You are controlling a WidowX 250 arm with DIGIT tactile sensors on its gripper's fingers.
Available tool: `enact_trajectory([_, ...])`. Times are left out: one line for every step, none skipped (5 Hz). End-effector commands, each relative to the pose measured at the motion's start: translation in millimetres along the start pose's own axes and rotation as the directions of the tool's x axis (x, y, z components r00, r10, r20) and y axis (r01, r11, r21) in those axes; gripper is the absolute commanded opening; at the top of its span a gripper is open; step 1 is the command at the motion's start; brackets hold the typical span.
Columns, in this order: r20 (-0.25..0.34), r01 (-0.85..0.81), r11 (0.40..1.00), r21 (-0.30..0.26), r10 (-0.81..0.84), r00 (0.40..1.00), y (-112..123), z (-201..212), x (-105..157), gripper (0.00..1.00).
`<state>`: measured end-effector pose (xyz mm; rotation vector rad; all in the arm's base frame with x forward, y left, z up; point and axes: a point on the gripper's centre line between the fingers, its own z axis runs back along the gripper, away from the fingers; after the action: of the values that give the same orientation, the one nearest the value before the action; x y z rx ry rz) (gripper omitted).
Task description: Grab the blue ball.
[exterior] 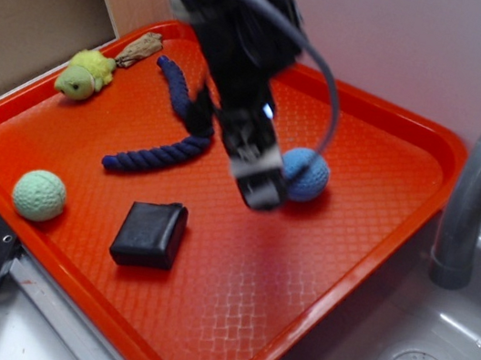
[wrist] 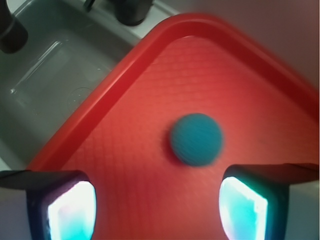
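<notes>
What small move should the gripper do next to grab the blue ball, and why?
Probably advance a little toward the blue ball and lower. In the wrist view the ball lies on the red tray ahead of the open jaws, nearer one side, not yet between them.

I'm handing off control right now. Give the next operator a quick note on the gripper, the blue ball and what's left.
Gripper: open, empty, above the red tray.
Blue ball: on the tray, ahead of the fingers and nearer the right one in the wrist view; not between them. In the exterior view the gripper is beside it.
Done: approach only.
Left: centre over the ball, lower, close, lift.
</notes>
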<state>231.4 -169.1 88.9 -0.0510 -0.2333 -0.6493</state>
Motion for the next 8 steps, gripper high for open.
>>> enact_trajectory([0.047,-0.111,0.994,-0.009,0.111,0.993,32,-20,12,1.00])
enact_trajectory([0.094,-0.105,0.993,-0.051,0.109,0.990,39,-39,19,1.00])
enact_trajectory([0.067,-0.049,0.997,-0.059,0.053,0.996,26,-51,25,0.97])
enact_trajectory([-0.031,-0.018,0.995,-0.098,0.016,0.999,15,-54,21,0.00])
enact_trajectory([-0.047,0.067,0.992,-0.102,-0.073,0.996,-8,-33,12,0.00])
enact_trajectory([-0.071,0.052,0.996,-0.075,-0.057,0.996,-8,-2,6,0.00])
enact_trajectory([-0.079,-0.111,0.994,0.020,0.113,0.990,21,44,-1,0.00])
enact_trajectory([-0.052,-0.271,0.959,0.084,0.275,0.960,60,90,-10,0.00])
